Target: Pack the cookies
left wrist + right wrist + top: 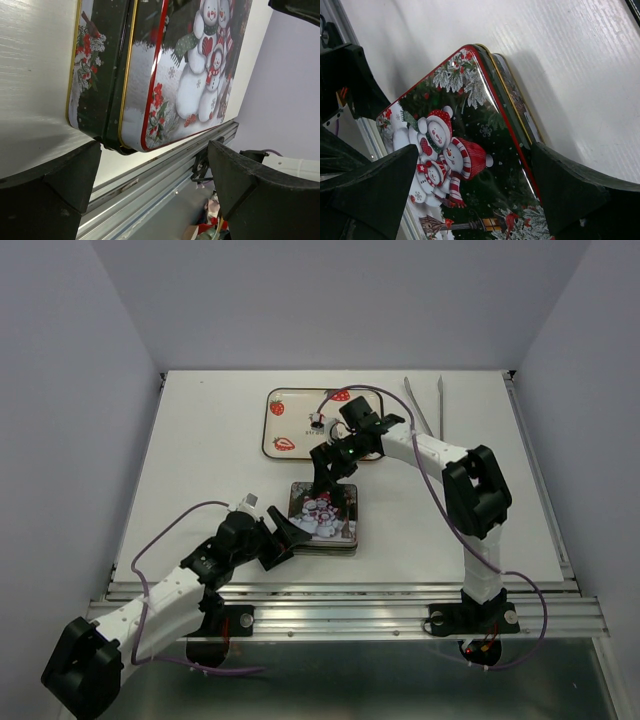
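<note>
A square tin (323, 518) with a snowman picture on its lid lies near the table's front edge, with the lid on. It fills the left wrist view (165, 75) and the right wrist view (470, 160). No cookies show in any view. My left gripper (288, 538) is open and empty at the tin's near-left side, its jaws apart just short of the tin's corner (155, 170). My right gripper (333, 483) is open and empty, hovering over the tin's far edge (475, 175).
A cream tray (290, 400) printed with red strawberries lies behind the tin, partly hidden by the right arm. Metal tongs (425, 405) lie at the back right. The metal rail (150, 190) runs along the table's front edge.
</note>
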